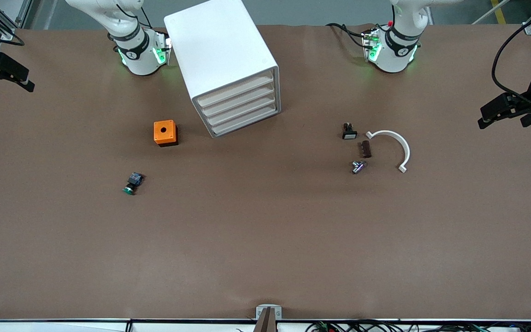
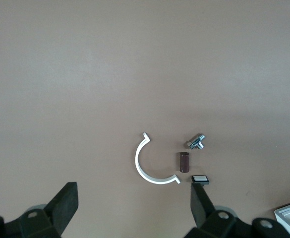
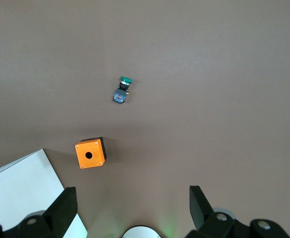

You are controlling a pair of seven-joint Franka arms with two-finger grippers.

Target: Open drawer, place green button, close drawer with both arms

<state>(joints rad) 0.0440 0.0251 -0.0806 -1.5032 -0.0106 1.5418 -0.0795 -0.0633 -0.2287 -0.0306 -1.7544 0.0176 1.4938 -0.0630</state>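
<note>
From across the worktop: the drawer [image 1: 246, 122], lowest of four in the cabinet [image 1: 221, 60], is shut. The button [image 1: 132, 182] lies nearer the camera than the orange cube [image 1: 165, 133], toward the right arm's end – so that arm looks closer. Right pincer [image 1: 2, 74] and left pincer [image 1: 507, 110] hang at the worktop's ends, fingers apart, empty.

Left wrist: just a white clip [image 2: 147, 166], small parts and a corner of the cabinet.

Right wrist: the button [image 3: 121, 90] lies tipped over, green cap pointing away from the cube [image 3: 90, 153].

Cabinet [image 1: 221, 60] between the arm bases, cube [image 1: 165, 133] just beside it, button [image 1: 132, 183] nearer the camera, toward the right arm's end.
</note>
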